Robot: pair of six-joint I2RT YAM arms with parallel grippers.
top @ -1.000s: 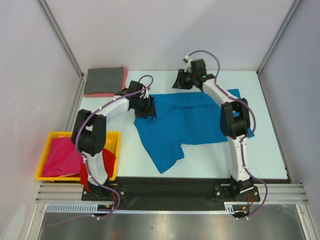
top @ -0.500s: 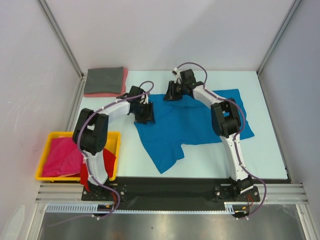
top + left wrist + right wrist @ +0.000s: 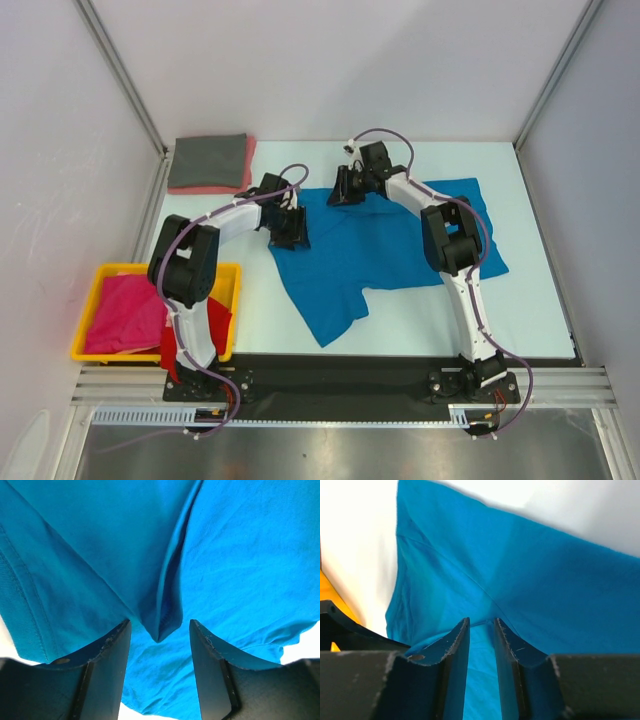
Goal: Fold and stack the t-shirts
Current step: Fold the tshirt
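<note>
Top view: the blue shirt [image 3: 370,250] lies spread, still rumpled, mid-table. The grey shirt [image 3: 207,160] sits folded on a pink one [image 3: 205,187] at the far left corner. The magenta shirt [image 3: 125,310] waits in the bin [image 3: 230,275] at near left. Over the last second the right gripper [image 3: 340,188] has swung left and dropped onto the blue shirt's far edge. The left gripper [image 3: 292,228] has stayed at the blue shirt's left edge. Both now sit on the same shirt, probably set for a two-handed fold.

Left wrist: the left gripper [image 3: 159,625] has narrowed but its jaws stand well apart. They straddle a raised ridge [image 3: 167,580] of blue cloth, nothing pinched yet.

Right wrist: the right gripper [image 3: 481,622] has drawn in to a narrow slot. Blue cloth shows in the gap, but whether it is gripped I cannot tell.
</note>
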